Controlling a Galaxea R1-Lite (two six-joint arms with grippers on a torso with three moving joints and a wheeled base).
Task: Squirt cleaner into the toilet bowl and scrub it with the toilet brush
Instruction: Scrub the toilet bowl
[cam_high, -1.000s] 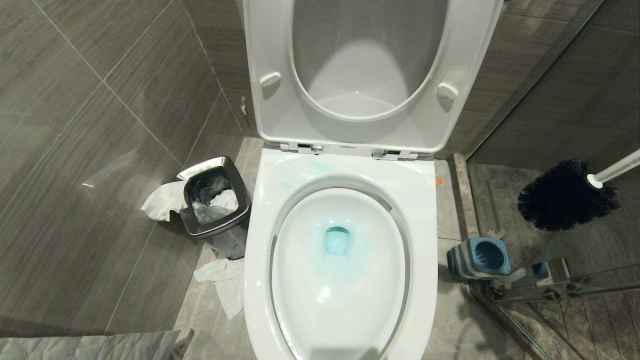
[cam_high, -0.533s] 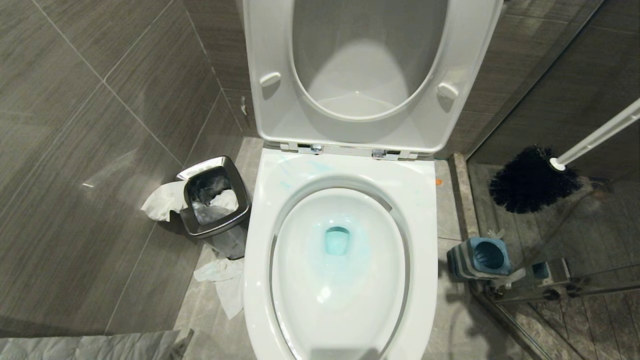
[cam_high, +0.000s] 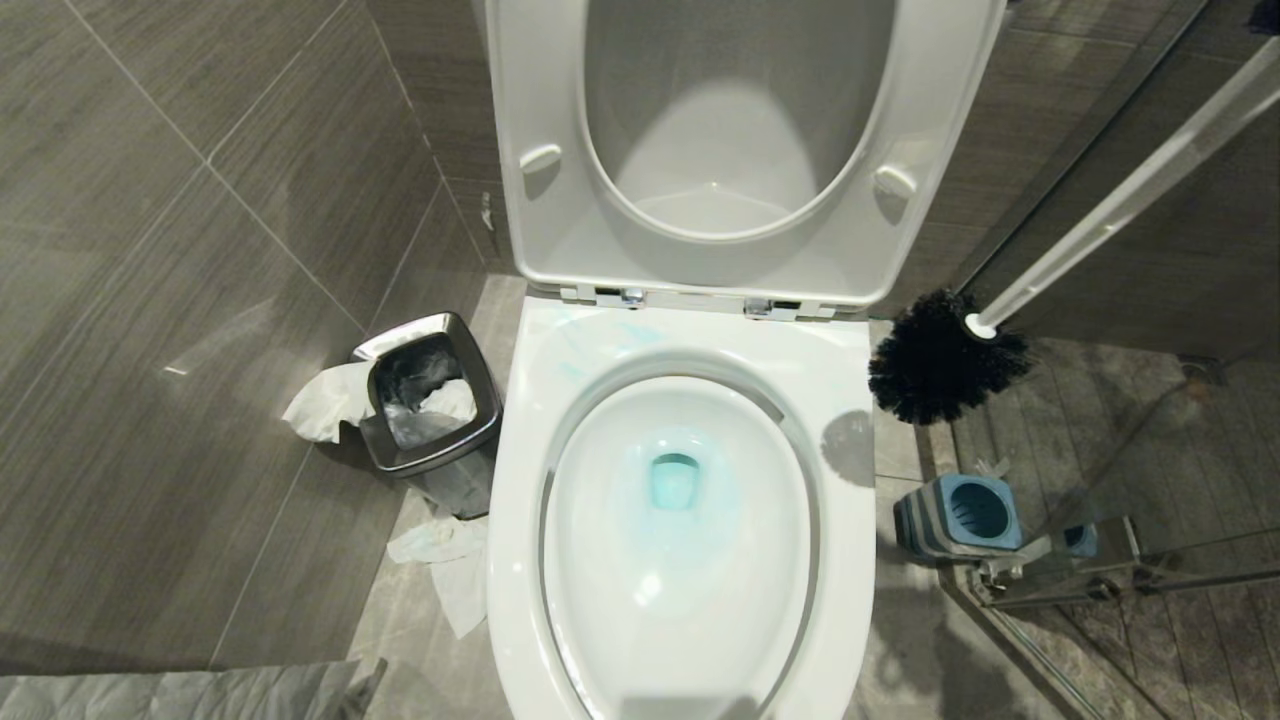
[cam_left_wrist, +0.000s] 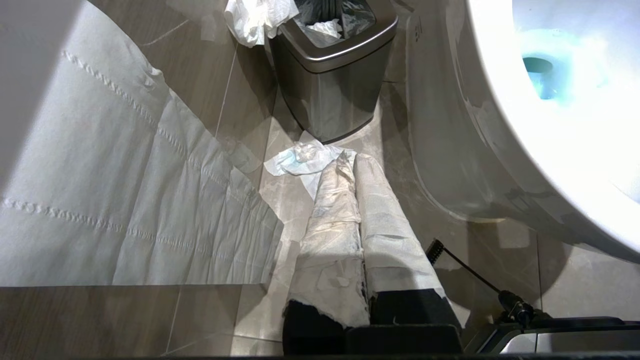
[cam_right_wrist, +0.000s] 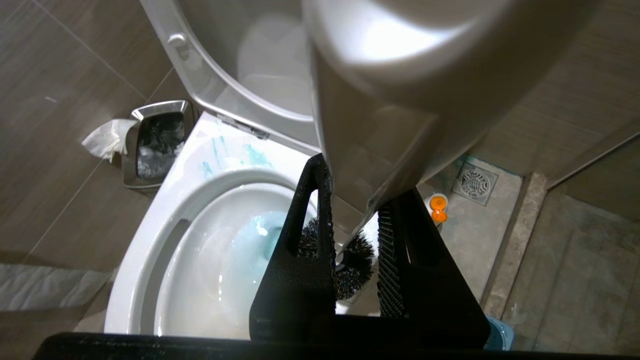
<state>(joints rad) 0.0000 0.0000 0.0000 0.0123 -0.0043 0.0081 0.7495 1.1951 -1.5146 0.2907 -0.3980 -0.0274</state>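
Clamped on the toilet brush (cam_right_wrist: 350, 260) handle, my right gripper (cam_right_wrist: 356, 225) carries its bristles just beside the toilet bowl (cam_high: 850, 360) rim, probably for scrubbing; blue cleaner (cam_high: 675, 480) pools inside. Left gripper (cam_left_wrist: 357, 200) is closed, idle beside the bowl.

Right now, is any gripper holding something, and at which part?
The right gripper holds the toilet brush by its pale handle, near the knob end; the left gripper holds nothing.

Glossy white ceramic toilet bowl (cam_high: 850, 470), seat and lid up. Turquoise-blue cleaner (cam_high: 675, 480) pooled at the drain, faint streaks on the rear rim. Long pale translucent toilet brush (cam_high: 940, 368) tilted in my right claw (cam_right_wrist: 356, 235), its dark bristle head just off the bowl's right rim; blue-topped grey holder on the floor below.
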